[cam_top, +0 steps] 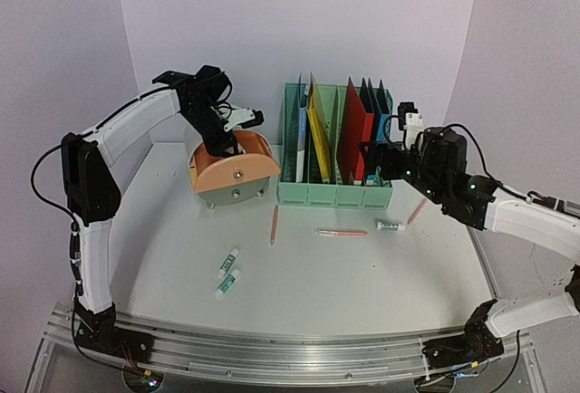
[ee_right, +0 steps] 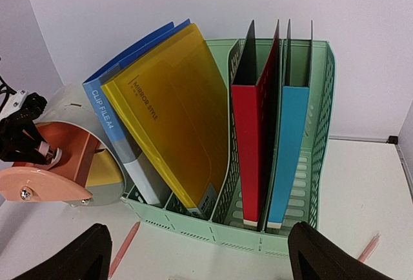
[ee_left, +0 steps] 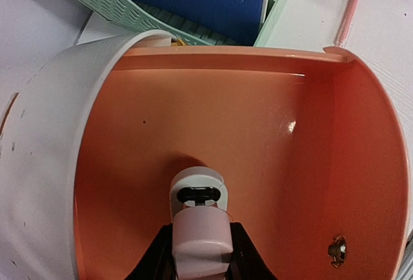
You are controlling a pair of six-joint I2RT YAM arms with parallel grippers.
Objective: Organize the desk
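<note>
Left tool (ee_left: 201, 257) first: its black fingers (ee_left: 155, 262) are clamped on a small pale pink-and-white piece (ee_left: 199, 225), held down inside the open orange drawer (ee_left: 271, 151) of the round drawer unit (cam_top: 234, 171). What that piece is I cannot tell. My left arm rises straight from its base at the near left edge. It bends at the elbow, slopes up and to the right, then turns at the wrist so the left tool points down into the drawer.

My right arm swings out to the right from its base and folds back inward, with the forearm roughly level. The right tool (ee_right: 200, 254) has its fingers spread wide apart and holds nothing. It faces the front of the mint-green rack (ee_right: 316, 164) and does not touch it.

On the blue folder (ee_right: 106, 109) in the rack I read "CLIP FILE A4". On the yellow folder (ee_right: 168, 112) leaning beside it I read "MIRROR STYLE". A red file box (ee_right: 255, 138) and a blue file box (ee_right: 290, 144) stand upright further right.

The white surface (cam_top: 362, 275) spreads under everything, with its silver rail (cam_top: 272, 348) along the near edge. On it lie three pink pens (cam_top: 274, 225) and three small white-and-green tubes (cam_top: 227, 262), whose print is too small to read.
</note>
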